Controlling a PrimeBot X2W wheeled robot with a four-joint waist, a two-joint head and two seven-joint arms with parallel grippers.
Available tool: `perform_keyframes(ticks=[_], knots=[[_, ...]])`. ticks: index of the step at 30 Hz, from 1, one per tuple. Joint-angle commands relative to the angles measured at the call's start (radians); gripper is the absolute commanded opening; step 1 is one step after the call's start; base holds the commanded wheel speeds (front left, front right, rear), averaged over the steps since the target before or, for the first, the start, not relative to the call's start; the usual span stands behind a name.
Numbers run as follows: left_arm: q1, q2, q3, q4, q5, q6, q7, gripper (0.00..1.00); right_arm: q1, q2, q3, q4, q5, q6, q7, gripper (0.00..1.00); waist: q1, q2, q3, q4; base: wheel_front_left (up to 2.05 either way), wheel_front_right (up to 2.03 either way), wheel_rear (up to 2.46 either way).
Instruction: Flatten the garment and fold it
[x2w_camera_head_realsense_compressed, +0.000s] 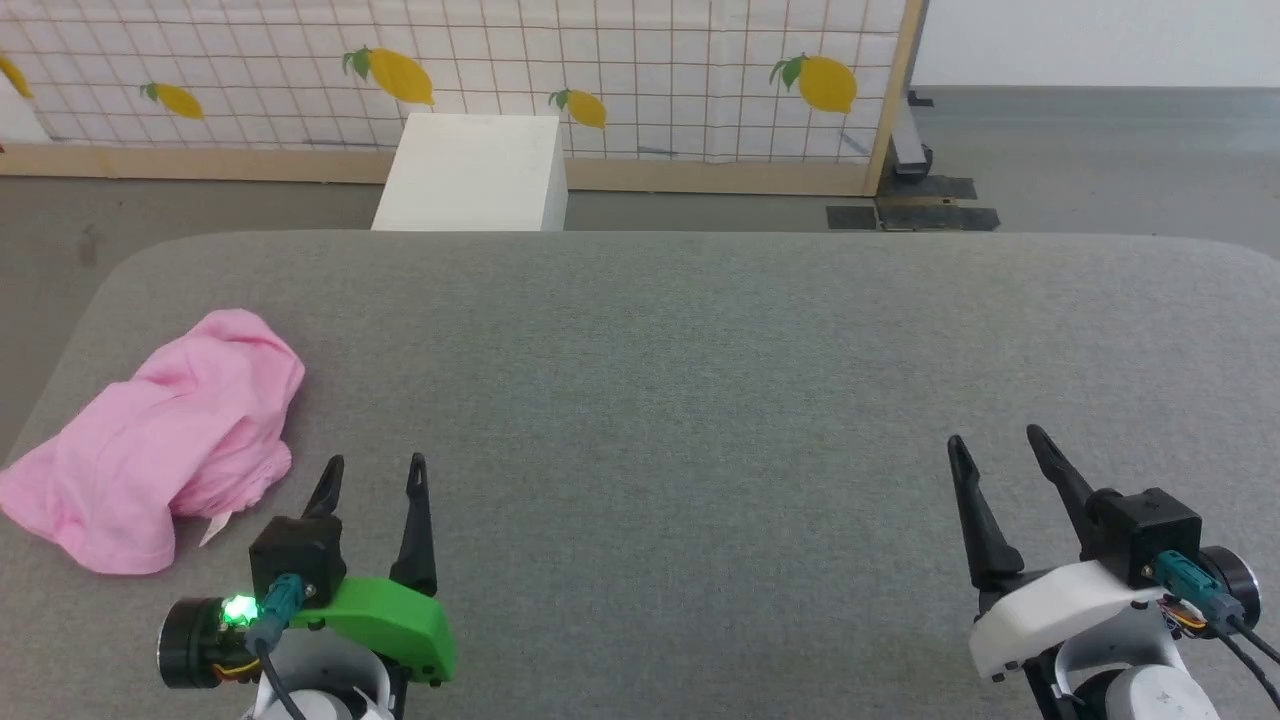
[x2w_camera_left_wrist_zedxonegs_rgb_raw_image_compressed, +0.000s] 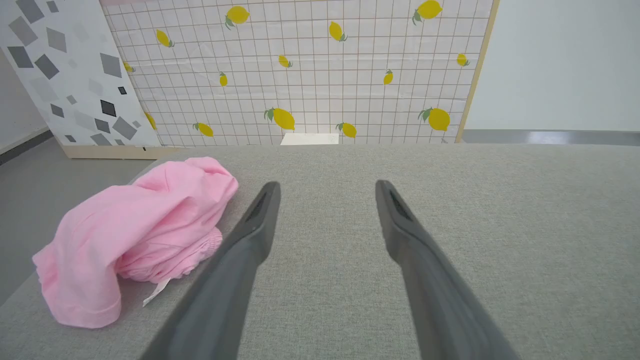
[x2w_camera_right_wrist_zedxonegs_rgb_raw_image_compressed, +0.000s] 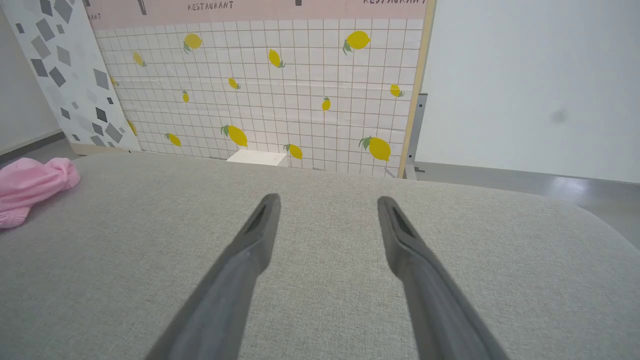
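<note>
At table's left, garment (x2w_camera_head_realsense_compressed: 160, 440) (pink) lies crumpled.

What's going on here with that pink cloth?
A two-armed robot is meant to flatten and fold the crumpled light pink fabric garment, which lies bunched near the left edge of the grey cloth-covered table. Nothing is held yet: the left gripper is open beside it, the right gripper open far off.

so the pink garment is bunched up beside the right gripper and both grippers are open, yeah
Not quite: the head view shows the garment bunched up next to the left gripper, far from the right gripper. Both are open.
</note>
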Motion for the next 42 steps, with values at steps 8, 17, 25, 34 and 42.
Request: perform_keyframes(ticks=[8, 17, 25, 34, 42], knots=[[0.015, -0.001, 0.008, 0.014, -0.021, 0.009, -0.028, 1.0, 0.018, 0.0, 0.003, 0.02, 0.027, 0.0, -0.027, 1.0, 0.0, 0.0, -0.002, 0.048, 0.0, 0.0, 0.0], [0.022, -0.002, 0.013, 0.024, -0.031, 0.012, -0.047, 1.0, 0.02, 0.0, 0.009, 0.037, 0.05, -0.001, -0.046, 1.0, 0.0, 0.0, -0.003, 0.099, 0.0, 0.0, 0.0], [0.029, -0.002, 0.02, 0.032, -0.041, 0.015, -0.063, 1.0, 0.026, 0.0, 0.013, 0.052, 0.07, -0.001, -0.062, 1.0, 0.0, 0.0, -0.006, 0.142, 0.0, 0.0, 0.0], [0.032, -0.003, 0.026, 0.039, -0.053, 0.018, -0.082, 1.0, 0.032, 0.0, 0.015, 0.065, 0.09, -0.001, -0.081, 1.0, 0.0, 0.0, -0.004, 0.191, 0.0, 0.0, 0.0], [0.037, -0.003, 0.029, 0.046, -0.063, 0.021, -0.098, 1.0, 0.033, 0.0, 0.017, 0.078, 0.106, -0.001, -0.098, 1.0, 0.0, 0.0, -0.004, 0.23, 0.0, 0.0, 0.0]])
